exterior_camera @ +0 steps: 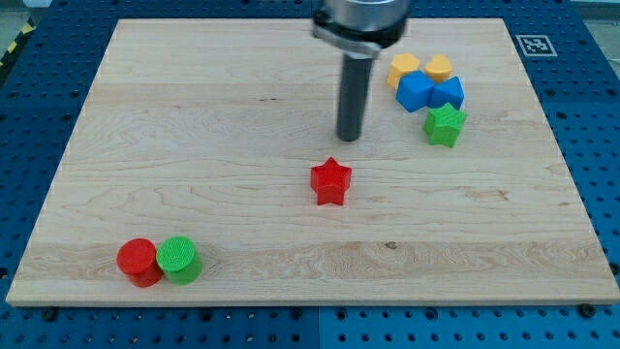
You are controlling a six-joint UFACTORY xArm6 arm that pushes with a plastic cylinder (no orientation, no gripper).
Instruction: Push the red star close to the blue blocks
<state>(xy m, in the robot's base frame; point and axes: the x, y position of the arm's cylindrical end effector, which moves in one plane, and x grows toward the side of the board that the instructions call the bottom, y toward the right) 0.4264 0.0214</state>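
Arm's end is showing as a wide dark-grey round collar w/ lighter metallic rim; straight dark cylindrical rod below, glossy, slight sheen, my tip (350, 137) ending blunt.

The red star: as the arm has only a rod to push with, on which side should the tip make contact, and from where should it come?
Contact the red star on its lower-left side, pushing toward the view's upper right, where the blue blocks lie. My tip now stands just above the star, slightly right, so it probably must circle around first. Aim between the star's points to avoid spinning it.
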